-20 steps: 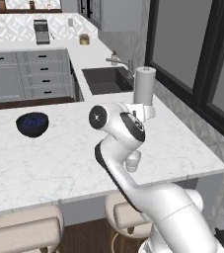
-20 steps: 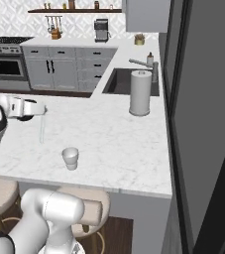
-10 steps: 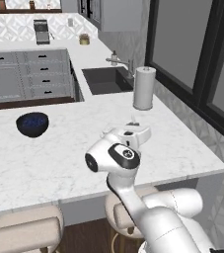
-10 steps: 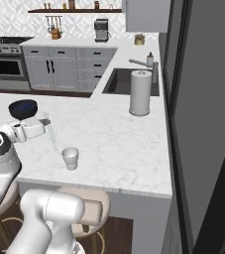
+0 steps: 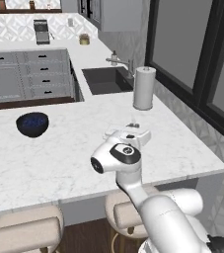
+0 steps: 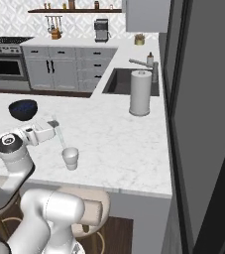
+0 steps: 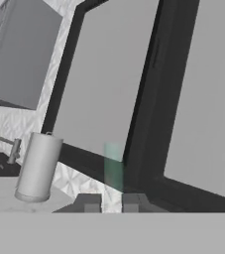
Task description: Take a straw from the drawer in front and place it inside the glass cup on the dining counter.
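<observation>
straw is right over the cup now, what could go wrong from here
The gripper holds the straw tilted, its lower end near the rim of the glass cup; it could catch the rim and tip the small cup. Released while this slanted, the straw might lever out onto the dining counter.

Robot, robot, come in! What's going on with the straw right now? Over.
Gripper shut on thin pale-green straw, tilted. Straw's lower end right beside the small translucent glass cup on white marble dining counter, not yet inside. Nothing in the way.

dining counter (image 6: 114, 149) bare around glass cup (image 6: 70, 158) — paper-towel roll (image 6: 140, 93), bowl (image 6: 23, 109) well apart
</observation>
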Controlling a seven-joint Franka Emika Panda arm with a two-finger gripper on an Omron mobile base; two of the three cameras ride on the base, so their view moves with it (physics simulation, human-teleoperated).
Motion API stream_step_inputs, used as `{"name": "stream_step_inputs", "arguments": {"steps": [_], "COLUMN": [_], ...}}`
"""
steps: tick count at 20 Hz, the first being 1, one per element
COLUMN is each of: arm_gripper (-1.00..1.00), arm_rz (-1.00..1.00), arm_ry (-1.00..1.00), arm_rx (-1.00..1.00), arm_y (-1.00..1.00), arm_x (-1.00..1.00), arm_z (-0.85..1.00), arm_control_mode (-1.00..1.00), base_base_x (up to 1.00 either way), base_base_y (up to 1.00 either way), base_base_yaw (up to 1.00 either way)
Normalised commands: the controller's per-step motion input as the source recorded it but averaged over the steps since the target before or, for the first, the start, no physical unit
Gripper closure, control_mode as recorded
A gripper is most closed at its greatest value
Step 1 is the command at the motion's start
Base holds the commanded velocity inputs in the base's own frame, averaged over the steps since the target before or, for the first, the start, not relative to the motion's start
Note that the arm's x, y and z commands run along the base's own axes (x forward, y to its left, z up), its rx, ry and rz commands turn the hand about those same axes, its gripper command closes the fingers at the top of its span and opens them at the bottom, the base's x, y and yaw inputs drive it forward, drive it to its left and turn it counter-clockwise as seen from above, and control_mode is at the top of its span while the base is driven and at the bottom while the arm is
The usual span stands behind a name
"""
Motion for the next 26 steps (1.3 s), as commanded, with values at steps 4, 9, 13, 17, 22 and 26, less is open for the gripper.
{"name": "stream_step_inputs", "arguments": {"steps": [4, 9, 13, 17, 22, 26], "arm_gripper": [1.0, 1.0, 1.0, 1.0, 1.0, 1.0], "arm_rz": [0.0, 0.0, 0.0, 0.0, 0.0, 0.0], "arm_ry": [0.0, 0.0, 0.0, 0.0, 0.0, 0.0], "arm_rx": [0.05, 0.08, 0.08, 0.06, 0.03, 0.0], "arm_y": [0.0, 0.0, 0.0, 0.0, 0.0, 0.0], "arm_x": [0.18, 0.28, 0.38, 0.28, 0.23, 0.3], "arm_z": [-0.35, -0.27, -0.21, -0.22, -0.17, -0.11], "arm_control_mode": [-1.0, -1.0, -1.0, -1.0, -1.0, -1.0], "base_base_x": [0.0, 0.0, 0.0, 0.0, 0.0, 0.0], "base_base_y": [0.0, 0.0, 0.0, 0.0, 0.0, 0.0], "base_base_yaw": [0.0, 0.0, 0.0, 0.0, 0.0, 0.0]}}
